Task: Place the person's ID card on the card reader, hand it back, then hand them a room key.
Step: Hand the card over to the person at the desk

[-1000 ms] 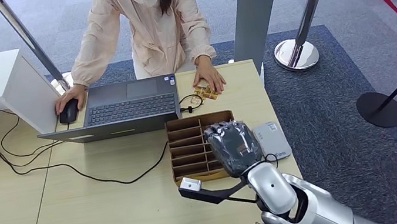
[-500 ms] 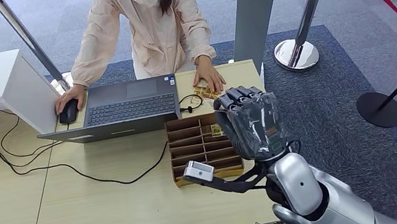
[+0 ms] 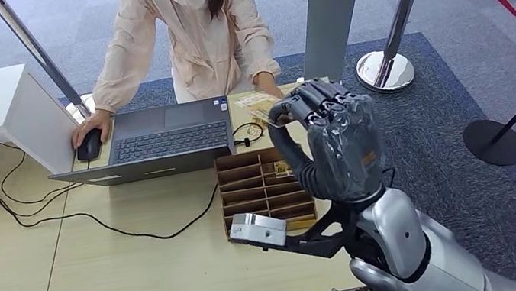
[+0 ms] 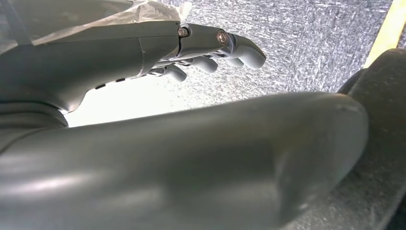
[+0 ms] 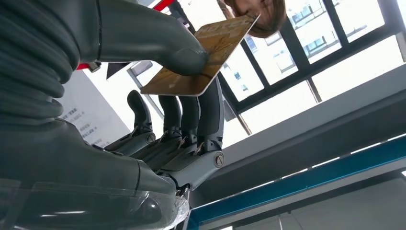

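Over the desk (image 3: pixel 141 263), the right hand (image 3: pixel 332 146) pinches the key card (image 3: pixel 258 102).

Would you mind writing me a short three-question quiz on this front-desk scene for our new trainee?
1. True or false: the right hand holds a card.
2. What rests under the person's hand beside the laptop?
A. a phone
B. a mouse
C. a pen
3. Fill in: the brown box with slots sits on the ____.

Key
1. True: the thumb and fingers pinch a gold card, raised toward the person.
2. B
3. table
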`<move>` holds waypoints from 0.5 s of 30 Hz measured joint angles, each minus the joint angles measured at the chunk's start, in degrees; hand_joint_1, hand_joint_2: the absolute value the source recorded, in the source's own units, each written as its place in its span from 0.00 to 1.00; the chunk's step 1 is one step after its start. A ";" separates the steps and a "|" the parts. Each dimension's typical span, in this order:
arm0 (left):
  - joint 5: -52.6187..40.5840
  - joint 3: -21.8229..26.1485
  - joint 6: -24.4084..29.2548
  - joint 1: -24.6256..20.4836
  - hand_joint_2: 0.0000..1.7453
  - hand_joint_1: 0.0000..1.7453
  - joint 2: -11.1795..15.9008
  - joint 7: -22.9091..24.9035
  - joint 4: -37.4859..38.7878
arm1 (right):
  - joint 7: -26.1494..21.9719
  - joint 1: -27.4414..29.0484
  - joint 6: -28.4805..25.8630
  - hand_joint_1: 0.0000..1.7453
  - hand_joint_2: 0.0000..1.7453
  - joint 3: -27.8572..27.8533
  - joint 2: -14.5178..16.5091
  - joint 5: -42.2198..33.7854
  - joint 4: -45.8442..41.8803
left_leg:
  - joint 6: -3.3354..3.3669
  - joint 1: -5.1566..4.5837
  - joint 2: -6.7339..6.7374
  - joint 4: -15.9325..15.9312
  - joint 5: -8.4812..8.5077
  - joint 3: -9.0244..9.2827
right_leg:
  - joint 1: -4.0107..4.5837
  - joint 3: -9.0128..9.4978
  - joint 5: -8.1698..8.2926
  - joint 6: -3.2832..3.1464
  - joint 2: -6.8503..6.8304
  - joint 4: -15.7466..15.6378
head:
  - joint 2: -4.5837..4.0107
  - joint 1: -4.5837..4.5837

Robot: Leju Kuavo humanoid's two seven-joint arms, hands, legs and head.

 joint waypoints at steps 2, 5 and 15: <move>0.00 0.03 0.00 0.00 0.00 0.00 0.00 -0.01 0.00 | -0.41 -0.85 -0.27 0.75 1.00 0.28 0.79 -0.71 0.42 | 0.00 0.00 0.00 0.00 0.00 -0.01 | 0.00 0.00 0.00 0.00 0.00 0.00 | 0.00 0.01; 0.00 0.04 0.00 -0.02 0.00 0.00 0.00 -0.03 0.00 | -1.51 -2.46 -0.99 0.78 1.00 0.75 2.22 -3.28 2.04 | 0.00 0.00 0.00 -0.01 0.00 -0.03 | 0.00 0.00 0.00 0.00 0.00 0.02 | 0.00 -0.01; 0.00 0.05 0.36 -0.13 0.00 0.00 0.08 -0.85 0.00 | -5.93 -10.80 -7.07 0.85 1.00 2.47 10.37 -12.11 18.68 | -0.03 0.01 -0.01 -0.02 0.03 -0.04 | 0.01 -0.01 0.00 0.00 -0.01 0.07 | 0.00 0.01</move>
